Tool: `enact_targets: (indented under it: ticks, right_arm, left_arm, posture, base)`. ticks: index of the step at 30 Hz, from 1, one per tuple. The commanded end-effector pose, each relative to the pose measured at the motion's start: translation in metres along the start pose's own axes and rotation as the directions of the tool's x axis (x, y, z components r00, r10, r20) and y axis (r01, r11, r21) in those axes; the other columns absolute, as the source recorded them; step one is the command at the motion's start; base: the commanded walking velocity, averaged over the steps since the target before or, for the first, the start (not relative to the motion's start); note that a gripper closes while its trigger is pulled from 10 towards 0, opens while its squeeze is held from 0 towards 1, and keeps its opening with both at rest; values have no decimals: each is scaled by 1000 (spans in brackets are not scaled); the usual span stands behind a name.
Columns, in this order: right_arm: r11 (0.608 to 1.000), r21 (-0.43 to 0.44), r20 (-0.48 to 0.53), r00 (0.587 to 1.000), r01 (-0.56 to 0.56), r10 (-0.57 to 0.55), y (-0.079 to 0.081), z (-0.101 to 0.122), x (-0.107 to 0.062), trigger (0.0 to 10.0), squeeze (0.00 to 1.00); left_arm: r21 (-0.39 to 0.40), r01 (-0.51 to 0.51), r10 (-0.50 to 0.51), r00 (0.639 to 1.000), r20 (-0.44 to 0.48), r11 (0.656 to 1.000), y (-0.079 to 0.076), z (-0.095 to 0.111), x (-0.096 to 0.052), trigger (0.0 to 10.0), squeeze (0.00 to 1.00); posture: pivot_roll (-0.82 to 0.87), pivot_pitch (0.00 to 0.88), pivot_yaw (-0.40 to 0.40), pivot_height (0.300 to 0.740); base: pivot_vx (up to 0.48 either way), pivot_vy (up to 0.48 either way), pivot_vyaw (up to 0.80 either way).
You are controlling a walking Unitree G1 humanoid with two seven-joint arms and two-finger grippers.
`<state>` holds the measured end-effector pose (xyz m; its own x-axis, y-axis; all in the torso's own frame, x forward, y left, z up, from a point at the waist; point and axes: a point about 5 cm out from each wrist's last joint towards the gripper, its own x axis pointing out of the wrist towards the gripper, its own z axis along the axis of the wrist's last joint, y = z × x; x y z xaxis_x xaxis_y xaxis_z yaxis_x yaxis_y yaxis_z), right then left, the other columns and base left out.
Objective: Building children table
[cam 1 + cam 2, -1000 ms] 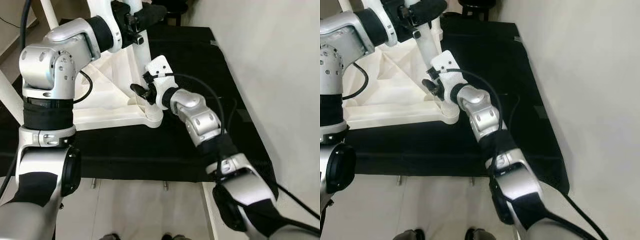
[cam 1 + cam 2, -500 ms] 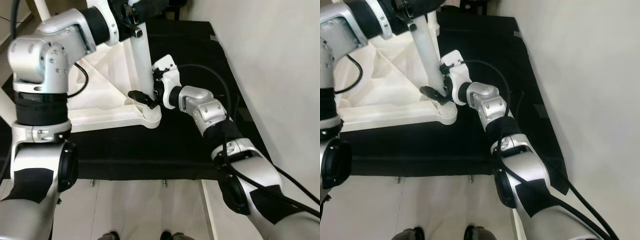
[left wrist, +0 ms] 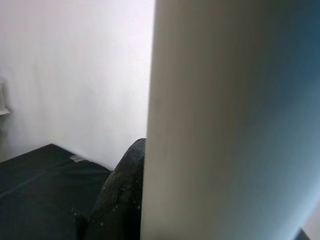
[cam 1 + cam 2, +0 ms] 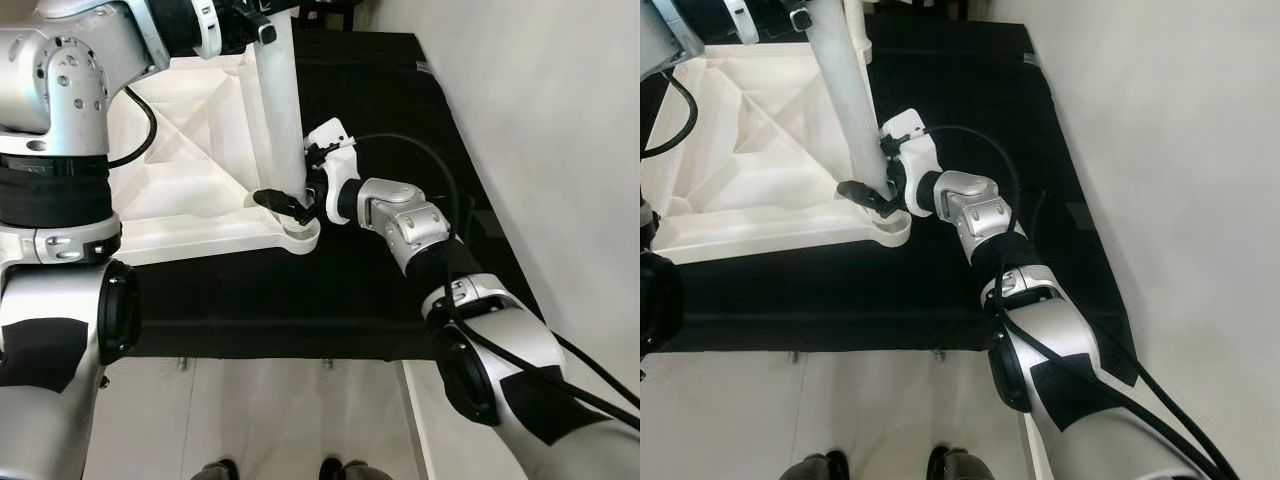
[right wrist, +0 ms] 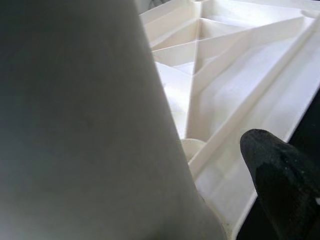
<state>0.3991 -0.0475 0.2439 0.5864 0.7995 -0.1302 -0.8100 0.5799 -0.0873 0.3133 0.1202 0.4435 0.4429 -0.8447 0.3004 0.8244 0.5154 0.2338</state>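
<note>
A white children's table top [image 4: 170,215] lies upside down on a black mat, its ribbed underside facing up. A white table leg [image 4: 281,110] is held upright just above the near right corner socket [image 4: 302,235]. My left gripper [image 4: 238,14] is shut on the leg high up; in the left wrist view one black finger [image 3: 120,200] presses against the leg [image 3: 225,125]. My right gripper [image 4: 283,199] is at the leg's base, with one finger crossing in front of it. In the right wrist view a gap shows between that finger [image 5: 280,175] and the leg [image 5: 85,125].
The black mat [image 4: 390,100] covers a work table under the table top and ends at a pale wall [image 4: 560,150] on the right. Light floor tiles [image 4: 300,420] lie in front of the mat, with a person's feet at the near edge.
My right gripper has moved down slightly at the leg's base, one finger still in front of it. The leg stands straighter. My left arm has risen towards the top of the view.
</note>
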Motion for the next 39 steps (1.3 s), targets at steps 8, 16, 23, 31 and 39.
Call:
enact_targets:
  ticks: [8,16,23,31,39]
  right_arm:
    - [942,-13,241,913,-337,330,24,37,-2,0,0]
    - [796,-119,167,779,-593,605,50,24,-14,0,0]
    - [720,-133,66,718,-681,692,64,7,-17,0,0]
    - [772,-35,9,772,-635,636,74,-11,-13,0,0]
    - [908,85,75,911,-411,405,62,-17,-5,0,0]
  left_arm:
    - [-91,320,-316,947,53,943,-26,3,3,0,0]
    - [-125,426,-415,904,105,896,-31,8,-2,0,0]
    - [-133,514,-497,856,144,847,-36,18,-5,0,0]
    - [-93,577,-565,814,134,811,-41,17,-7,0,0]
    - [-61,385,-374,917,141,921,-31,15,-3,10000,1000]
  posture:
    - [-46,147,-96,740]
    - [-57,126,-93,740]
    - [-62,103,-87,740]
    - [-69,72,-81,740]
    - [-81,45,-77,740]
  base:
    - [0,0,0]
    - [0,0,0]
    - [0,0,0]
    - [0,0,0]
    - [0,0,0]
